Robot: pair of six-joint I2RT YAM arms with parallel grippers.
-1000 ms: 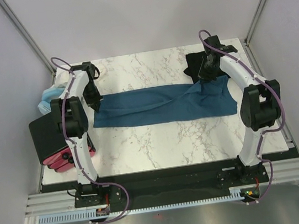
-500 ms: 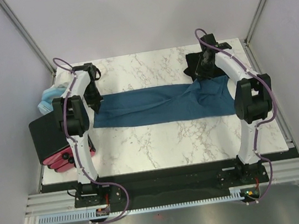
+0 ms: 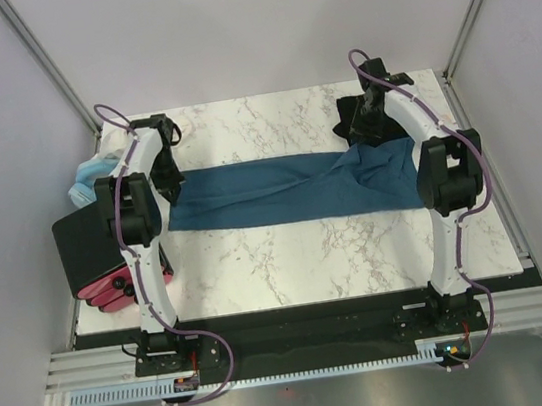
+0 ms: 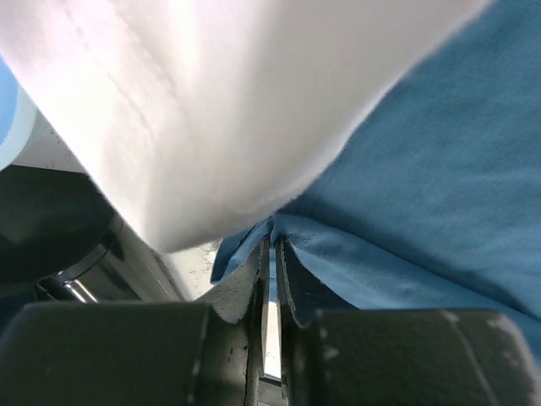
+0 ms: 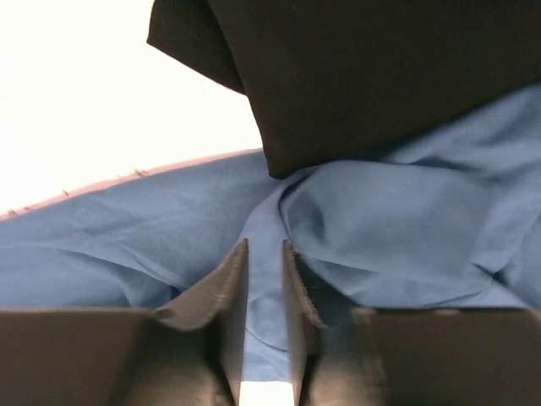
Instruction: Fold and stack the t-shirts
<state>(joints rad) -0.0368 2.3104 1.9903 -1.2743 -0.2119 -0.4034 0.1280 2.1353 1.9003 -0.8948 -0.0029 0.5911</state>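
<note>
Pale lilac walls enclose a white marbled tabletop, with both arms bolted at its near edge. We note the teal-blue t-shirt lying across the tabletop's middle as one long flat band that runs from its left side to its right side. We judge it was drawn out this way so the cloth lies smooth before a crosswise fold. Each arm reaches down at one end of the band, which suits a stretch-and-lay move. The left tool is low over the tabletop's left part, its jaws only a thin slit apart with the shirt's hem corner right at the tips. We cannot tell whether the hem is nipped. The right tool sits toward the tabletop's far right, its jaws narrowly parted with nothing clamped and bare blue cloth showing in the gap. The cloth there is bunched and creased. The black t-shirt is crumpled at the tabletop's far right, its edge lapping onto the teal one. We take it as parked there, unfolded, awaiting its turn. A pale blue item hangs off the tabletop's left edge.
</note>
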